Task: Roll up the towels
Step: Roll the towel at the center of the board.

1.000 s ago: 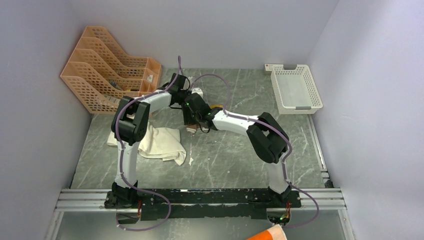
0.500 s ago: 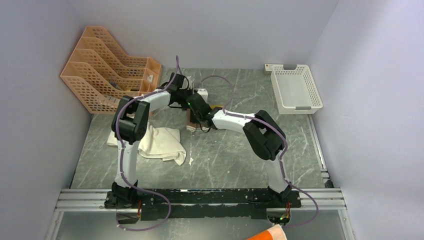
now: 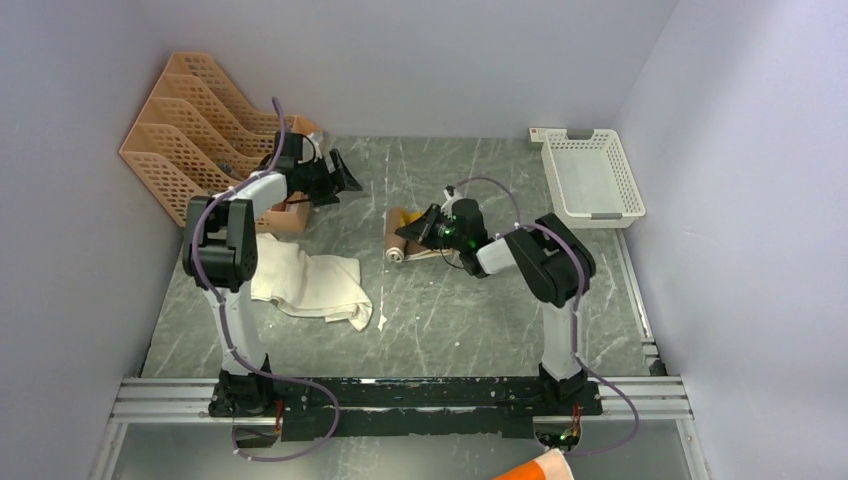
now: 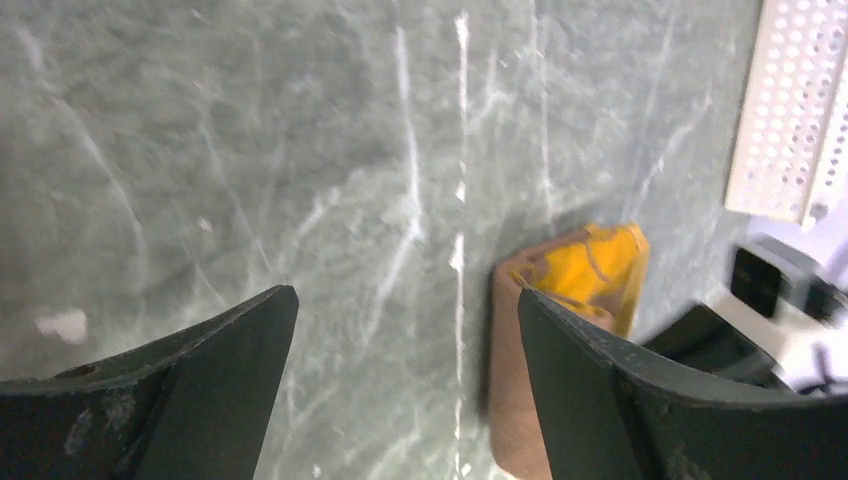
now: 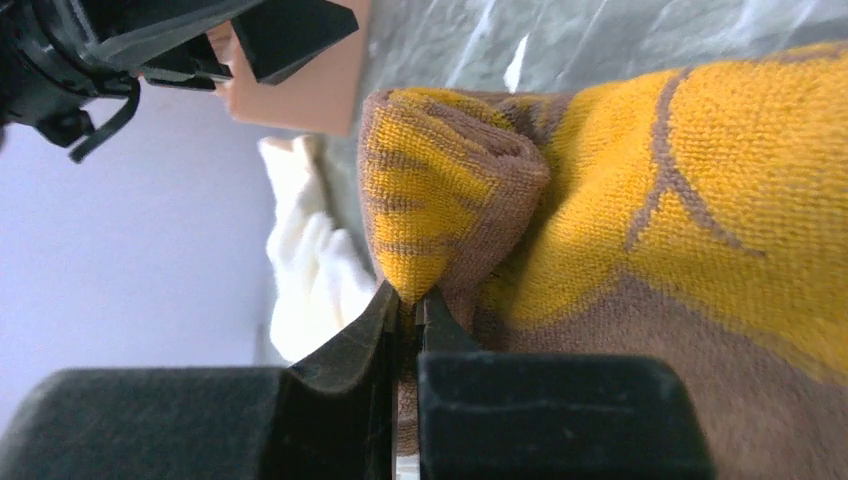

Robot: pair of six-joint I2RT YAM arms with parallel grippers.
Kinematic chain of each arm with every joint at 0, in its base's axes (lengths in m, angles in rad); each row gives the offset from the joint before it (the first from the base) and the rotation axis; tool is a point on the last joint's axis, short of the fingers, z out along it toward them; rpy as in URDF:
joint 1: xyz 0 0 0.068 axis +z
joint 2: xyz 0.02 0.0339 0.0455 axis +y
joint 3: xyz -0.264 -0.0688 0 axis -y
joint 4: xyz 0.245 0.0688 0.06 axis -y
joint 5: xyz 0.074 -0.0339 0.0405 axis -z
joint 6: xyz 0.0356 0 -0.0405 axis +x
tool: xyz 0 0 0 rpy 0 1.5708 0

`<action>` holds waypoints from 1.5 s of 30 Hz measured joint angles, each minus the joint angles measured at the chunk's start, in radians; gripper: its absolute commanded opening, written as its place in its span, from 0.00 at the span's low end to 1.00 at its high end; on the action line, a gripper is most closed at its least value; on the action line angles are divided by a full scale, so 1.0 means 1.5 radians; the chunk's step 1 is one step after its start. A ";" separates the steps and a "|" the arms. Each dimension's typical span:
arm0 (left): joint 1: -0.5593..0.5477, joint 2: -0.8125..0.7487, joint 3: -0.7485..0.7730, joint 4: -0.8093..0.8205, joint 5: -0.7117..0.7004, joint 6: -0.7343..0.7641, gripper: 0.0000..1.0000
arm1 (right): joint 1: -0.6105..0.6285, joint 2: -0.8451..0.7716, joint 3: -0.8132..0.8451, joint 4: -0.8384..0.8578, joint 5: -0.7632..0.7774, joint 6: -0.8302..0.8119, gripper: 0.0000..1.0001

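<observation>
Top external, veined grey table (image 3: pixel 470 325), brown towel (image 3: pixel 398 238) mid-table, lilac walls (image 3: pixel 450 60)

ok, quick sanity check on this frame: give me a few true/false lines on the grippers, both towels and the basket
1. The right gripper is shut on a fold of the brown towel. True.
2. The left gripper is clamped on the cream towel. False: its jaws are wide open and hold nothing, up by the orange file rack.
3. The cream towel is rolled up. False: it lies loose and crumpled on the left side of the table.
4. The white basket sits at the table's far right, apart from both towels. True.
</observation>
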 measured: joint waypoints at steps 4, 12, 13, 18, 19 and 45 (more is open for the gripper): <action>-0.010 -0.069 -0.071 0.041 0.019 -0.011 0.88 | -0.022 0.103 -0.004 0.190 -0.111 0.128 0.00; -0.081 -0.105 -0.167 0.064 0.061 -0.002 0.79 | -0.024 0.195 0.002 0.338 -0.208 0.268 0.00; -0.087 -0.105 -0.174 0.064 0.062 -0.001 0.79 | -0.024 0.193 0.007 0.330 -0.213 0.266 0.00; -0.117 -0.097 -0.209 0.085 0.071 0.000 0.73 | -0.023 0.189 0.031 0.283 -0.237 0.250 0.00; -0.120 -0.092 -0.210 0.090 0.073 -0.001 0.71 | -0.023 0.189 0.033 0.278 -0.240 0.248 0.00; -0.136 -0.017 -0.063 -0.022 -0.002 0.061 0.07 | 0.111 -0.023 0.328 -0.583 0.129 -0.334 0.71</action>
